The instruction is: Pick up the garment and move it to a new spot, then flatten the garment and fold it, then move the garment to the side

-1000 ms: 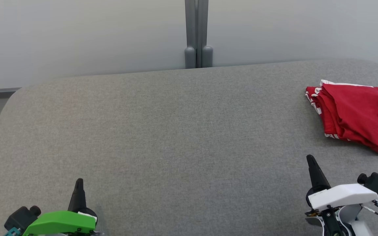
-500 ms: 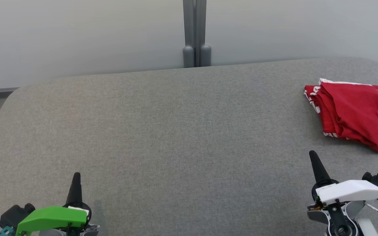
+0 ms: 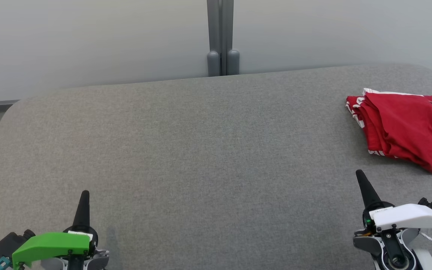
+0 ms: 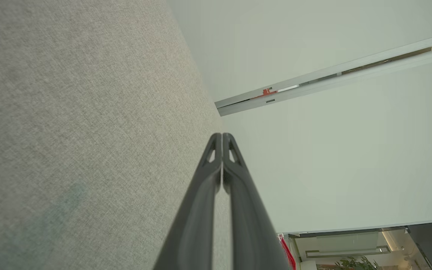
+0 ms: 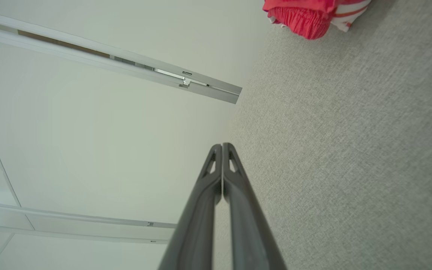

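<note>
Head view has the red garment (image 3: 399, 131) lying loosely folded at the far right of the grey table (image 3: 201, 150), apart from the left gripper (image 3: 84, 195) and right gripper (image 3: 360, 176), each with fingers pressed together on nothing near the front edge.

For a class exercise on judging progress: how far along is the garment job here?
Done, apparently: the red fabric garment with white trim lies folded in layers near the right edge of the grey cloth-covered table. In hand: nothing; the left pincer and right pincer are shut, empty, away from it. Left: seemingly nothing.
</note>
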`<state>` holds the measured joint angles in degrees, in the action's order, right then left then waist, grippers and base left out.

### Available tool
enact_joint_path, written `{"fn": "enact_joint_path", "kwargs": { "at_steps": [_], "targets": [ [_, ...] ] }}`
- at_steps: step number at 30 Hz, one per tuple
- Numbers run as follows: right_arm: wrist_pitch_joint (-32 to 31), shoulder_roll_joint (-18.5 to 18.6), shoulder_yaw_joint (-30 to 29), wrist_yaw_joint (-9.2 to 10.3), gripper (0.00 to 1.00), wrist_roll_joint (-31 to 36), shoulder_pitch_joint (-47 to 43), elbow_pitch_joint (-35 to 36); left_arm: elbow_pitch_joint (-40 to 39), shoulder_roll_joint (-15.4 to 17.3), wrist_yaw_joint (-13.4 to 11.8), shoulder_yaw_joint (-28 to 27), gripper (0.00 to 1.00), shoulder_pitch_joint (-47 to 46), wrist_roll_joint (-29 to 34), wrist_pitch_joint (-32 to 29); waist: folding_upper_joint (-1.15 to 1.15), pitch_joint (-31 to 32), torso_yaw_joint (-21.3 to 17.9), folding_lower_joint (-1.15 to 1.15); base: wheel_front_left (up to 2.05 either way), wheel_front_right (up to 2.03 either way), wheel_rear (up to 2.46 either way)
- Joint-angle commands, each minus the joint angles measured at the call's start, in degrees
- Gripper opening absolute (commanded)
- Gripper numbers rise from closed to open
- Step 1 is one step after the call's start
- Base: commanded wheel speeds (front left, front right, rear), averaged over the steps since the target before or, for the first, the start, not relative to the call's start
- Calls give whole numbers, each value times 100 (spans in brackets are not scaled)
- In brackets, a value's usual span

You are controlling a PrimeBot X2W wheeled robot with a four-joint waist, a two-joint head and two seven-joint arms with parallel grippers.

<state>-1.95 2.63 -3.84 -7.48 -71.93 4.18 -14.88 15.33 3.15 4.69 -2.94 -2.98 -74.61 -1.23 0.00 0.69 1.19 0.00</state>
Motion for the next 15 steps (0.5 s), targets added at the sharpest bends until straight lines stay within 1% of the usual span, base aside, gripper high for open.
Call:
{"fn": "enact_joint_path", "kwargs": {
  "at_steps": [1, 15],
  "targets": [
    [-33, 29, -30, -3, 0, -151, 125, 60, -49, 10, 49, -40, 0, -145, -116, -36, 0, -3, -4, 0, 0, 0, 0],
    [-190, 31, -118, -3, 0, -819, 155, 76, -83, -2, 142, -165, 0, -219, -708, -221, 0, -29, -39, 0, 0, 0, 0]
  ]
}}
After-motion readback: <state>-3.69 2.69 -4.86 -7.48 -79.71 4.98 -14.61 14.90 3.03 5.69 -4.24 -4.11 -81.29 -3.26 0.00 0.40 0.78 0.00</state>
